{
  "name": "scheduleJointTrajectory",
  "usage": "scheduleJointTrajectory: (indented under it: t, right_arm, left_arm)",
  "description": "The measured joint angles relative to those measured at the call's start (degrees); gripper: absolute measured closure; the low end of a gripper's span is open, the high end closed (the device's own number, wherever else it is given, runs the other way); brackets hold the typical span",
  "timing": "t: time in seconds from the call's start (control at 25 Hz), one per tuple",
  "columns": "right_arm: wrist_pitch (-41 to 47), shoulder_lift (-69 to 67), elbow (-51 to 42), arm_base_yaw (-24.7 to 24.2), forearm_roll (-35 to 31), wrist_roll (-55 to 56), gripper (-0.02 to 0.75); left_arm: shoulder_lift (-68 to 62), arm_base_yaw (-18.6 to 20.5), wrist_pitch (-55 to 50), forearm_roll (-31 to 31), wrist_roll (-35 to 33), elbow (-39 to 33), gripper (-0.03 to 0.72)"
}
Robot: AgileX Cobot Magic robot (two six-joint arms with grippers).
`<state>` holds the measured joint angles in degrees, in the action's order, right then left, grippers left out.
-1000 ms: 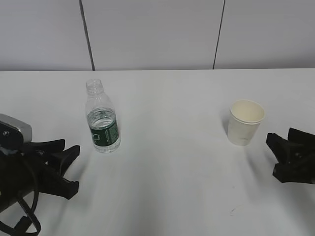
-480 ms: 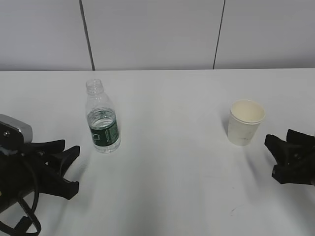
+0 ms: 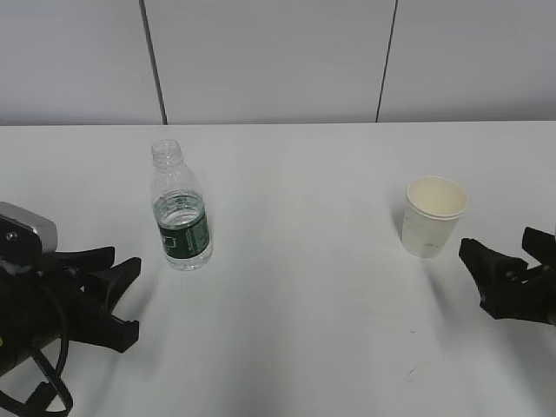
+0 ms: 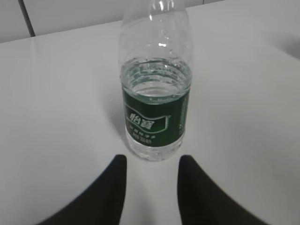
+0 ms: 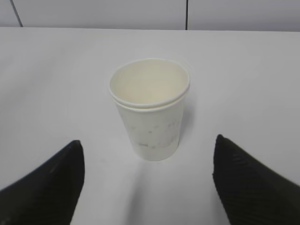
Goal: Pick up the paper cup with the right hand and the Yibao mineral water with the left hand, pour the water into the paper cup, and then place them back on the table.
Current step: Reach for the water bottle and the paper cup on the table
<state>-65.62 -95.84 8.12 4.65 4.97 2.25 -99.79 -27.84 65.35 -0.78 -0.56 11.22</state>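
The Yibao mineral water (image 3: 182,211) stands upright and uncapped on the white table (image 3: 304,295), at the left, with water filling its lower part. In the left wrist view the bottle (image 4: 155,101) is just beyond the fingertips of my left gripper (image 4: 151,165), which is open and holds nothing. That left gripper (image 3: 130,297) sits low, to the bottle's front left. The paper cup (image 3: 432,217) stands upright at the right and looks empty. My right gripper (image 3: 495,245) is open wide just right of it. In the right wrist view the cup (image 5: 150,108) stands centred ahead of the right gripper (image 5: 148,145), untouched.
A grey panelled wall (image 3: 278,61) runs behind the table's far edge. White tabletop stretches between the bottle and the cup.
My right gripper has opened wider and edged left toward the paper cup. The left gripper, the bottle and the cup have not moved.
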Motion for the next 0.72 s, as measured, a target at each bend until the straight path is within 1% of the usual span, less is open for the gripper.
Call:
scheduleJointTrajectory:
  t: [0.36, 0.72]
  right_arm:
    - [0.0, -12.2, 7.0, 0.0, -0.1, 0.0, 0.069]
    - [0.0, -20.1, 14.6, 0.0, 0.1, 0.3, 0.069]
  left_arm:
    - [0.0, 0.0, 0.0, 0.2, 0.0, 0.0, 0.45]
    - [0.0, 0.0, 0.0, 1.1, 0.0, 0.0, 0.45]
